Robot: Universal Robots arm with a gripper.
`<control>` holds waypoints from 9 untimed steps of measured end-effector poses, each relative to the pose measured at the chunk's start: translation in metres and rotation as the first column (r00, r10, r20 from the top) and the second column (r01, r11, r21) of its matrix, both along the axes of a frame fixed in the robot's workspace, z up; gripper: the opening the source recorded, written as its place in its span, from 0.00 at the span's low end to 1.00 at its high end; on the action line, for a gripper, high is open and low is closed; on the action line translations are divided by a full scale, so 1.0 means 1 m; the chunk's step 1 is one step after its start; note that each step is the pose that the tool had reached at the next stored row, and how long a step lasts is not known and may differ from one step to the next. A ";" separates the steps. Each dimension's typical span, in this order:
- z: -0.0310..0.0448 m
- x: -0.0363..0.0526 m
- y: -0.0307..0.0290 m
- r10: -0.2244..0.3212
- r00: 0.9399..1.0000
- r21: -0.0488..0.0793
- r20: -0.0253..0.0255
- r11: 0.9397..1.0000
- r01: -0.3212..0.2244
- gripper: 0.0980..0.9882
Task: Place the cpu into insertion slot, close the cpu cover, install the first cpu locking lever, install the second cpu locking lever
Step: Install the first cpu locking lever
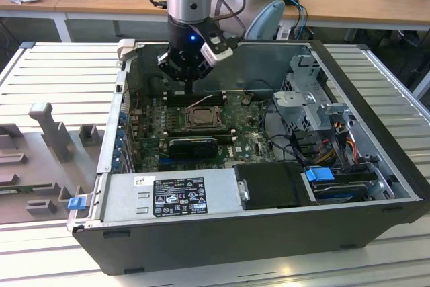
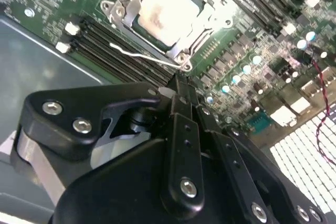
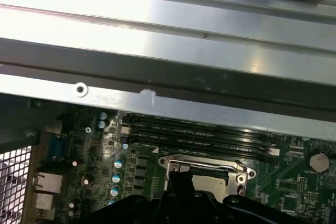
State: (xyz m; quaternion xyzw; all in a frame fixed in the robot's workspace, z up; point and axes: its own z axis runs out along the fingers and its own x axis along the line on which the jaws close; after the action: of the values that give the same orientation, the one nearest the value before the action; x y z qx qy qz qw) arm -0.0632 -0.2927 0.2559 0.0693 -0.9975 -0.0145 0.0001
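The cpu (image 2: 167,10), a pale square chip, lies in the insertion slot (image 1: 201,117) on the green board. The silvery cpu cover (image 2: 195,39) lies down around it, framing its top. One thin wire locking lever (image 2: 137,54) stands loose and raised beside the socket, over the memory slots. My gripper (image 2: 180,83) hovers just off the socket's corner near that lever's hinge end, fingers shut with nothing between them. In the exterior view the gripper (image 1: 191,89) hangs above the socket's far edge. The first wrist view has the gripper (image 3: 181,179) in front of the cover (image 3: 205,163).
Long black memory slots (image 2: 113,40) run beside the socket. A black expansion card (image 1: 193,144) lies in front of it. The power supply (image 1: 168,193) and drive cage (image 1: 312,105) crowd the case. The case wall (image 3: 168,72) stands close behind the gripper.
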 end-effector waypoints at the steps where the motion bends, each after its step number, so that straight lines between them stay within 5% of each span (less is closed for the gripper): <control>1: 0.0000 0.0003 0.0000 0.000 1.000 0.000 0.000 1.000 0.000 0.01; 4: -0.0003 0.0045 0.0000 -0.010 1.000 0.000 0.000 1.000 0.010 0.01; 6: -0.0051 0.0113 0.0001 -0.040 0.999 0.018 0.000 0.999 0.040 0.01; 9: -0.0071 0.0134 0.0000 -0.048 0.999 0.018 0.000 0.999 0.048 0.01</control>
State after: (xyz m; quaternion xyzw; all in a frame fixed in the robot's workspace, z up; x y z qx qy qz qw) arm -0.0498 -0.2926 0.2488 0.0452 -0.9987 -0.0237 -0.0008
